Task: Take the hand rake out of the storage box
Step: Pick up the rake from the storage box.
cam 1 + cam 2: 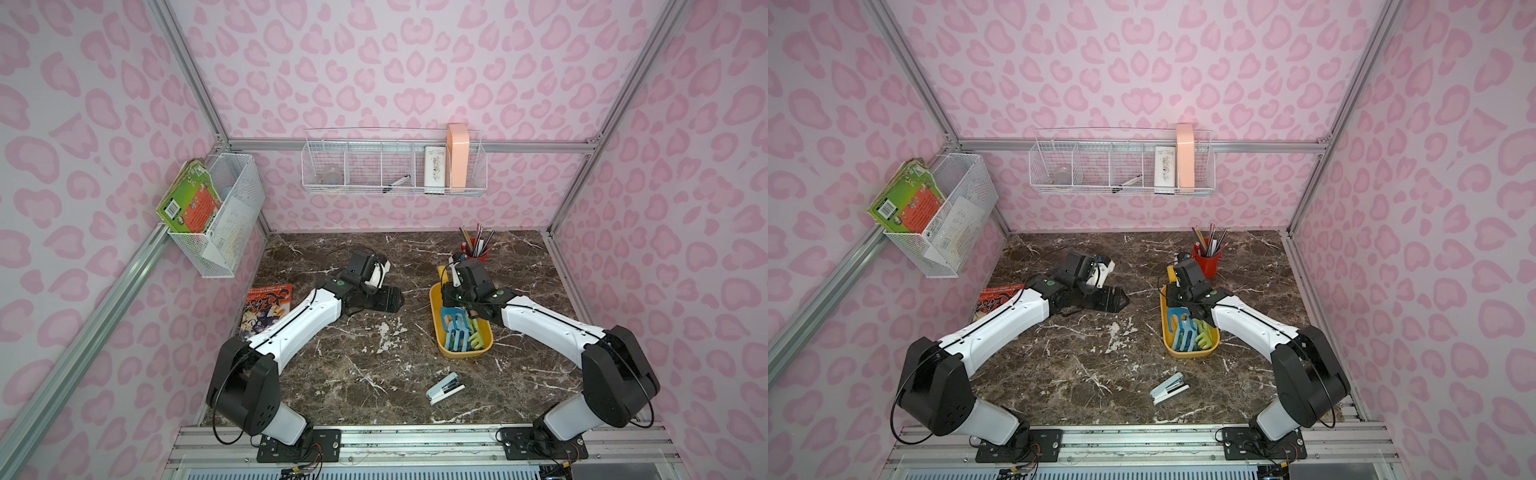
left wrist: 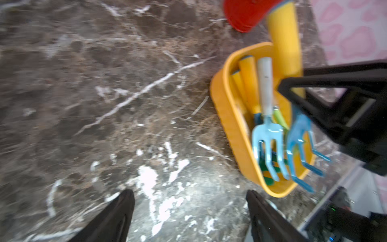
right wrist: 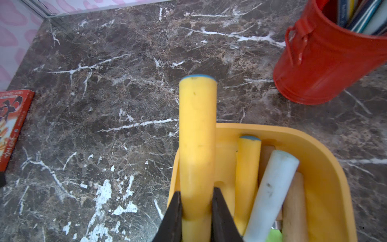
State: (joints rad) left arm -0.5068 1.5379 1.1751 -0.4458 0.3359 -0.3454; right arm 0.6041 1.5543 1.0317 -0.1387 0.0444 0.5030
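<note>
Left gripper: we see jaws spread, empty, over bare table.
Box: by right arm.
Rake: long axis along box, tines nearward over it, handle past far rim toward cup.
Right gripper: clamped on rake handle.

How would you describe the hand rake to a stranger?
On the marble table, find the yellow storage box beside the red pencil cup. The hand rake is the tool the right gripper clamps, its yellow handle sticking out over the rim. Unlike the straight blue fork, its blue tines bend.
</note>
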